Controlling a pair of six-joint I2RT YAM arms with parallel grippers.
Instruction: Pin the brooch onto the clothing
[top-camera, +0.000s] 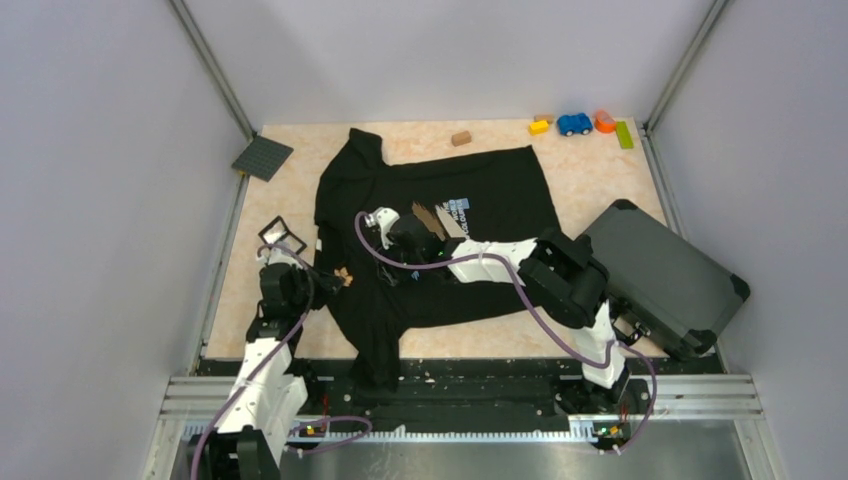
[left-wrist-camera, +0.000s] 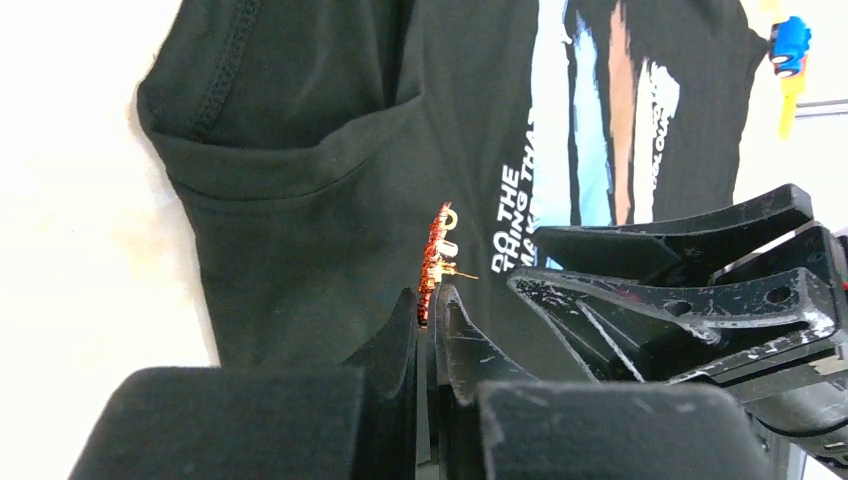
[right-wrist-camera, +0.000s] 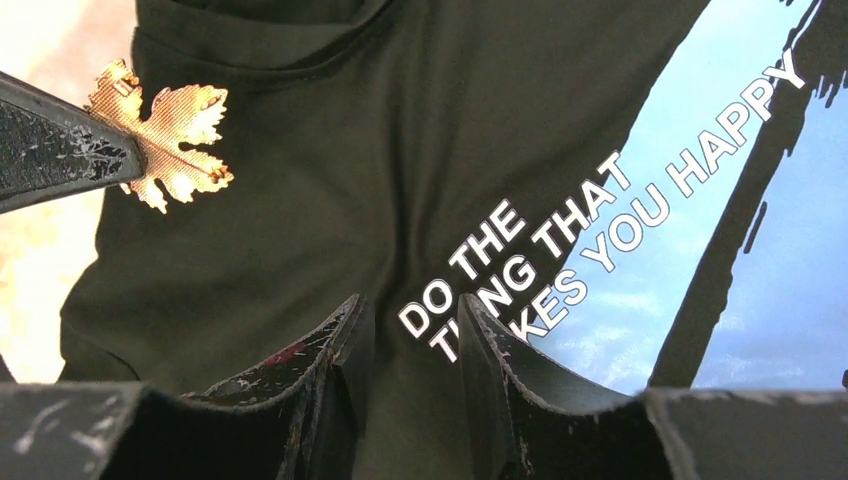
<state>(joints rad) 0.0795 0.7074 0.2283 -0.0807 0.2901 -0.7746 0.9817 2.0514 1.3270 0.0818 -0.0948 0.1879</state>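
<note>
The clothing, a black T-shirt (top-camera: 500, 190) with blue, brown and white print, lies spread on the table. My left gripper (top-camera: 335, 277) is shut on the brooch (top-camera: 345, 274) at the shirt's left side. In the left wrist view the brooch (left-wrist-camera: 437, 260) stands edge-on in the left gripper (left-wrist-camera: 430, 295), just above the shirt (left-wrist-camera: 300, 230). The right wrist view shows it as a golden-orange leaf (right-wrist-camera: 165, 135). My right gripper (right-wrist-camera: 410, 320) hovers low over the shirt (right-wrist-camera: 350, 150) beside the white text, its jaws a little apart with only cloth showing between them. It sits just right of the brooch.
A dark grey hard case (top-camera: 665, 275) lies at the right by the right arm. A grey plate (top-camera: 263, 157) and a black-framed clear box (top-camera: 282, 238) are at the left. A brown block (top-camera: 461, 138) and a blue toy car (top-camera: 574, 124) sit along the back.
</note>
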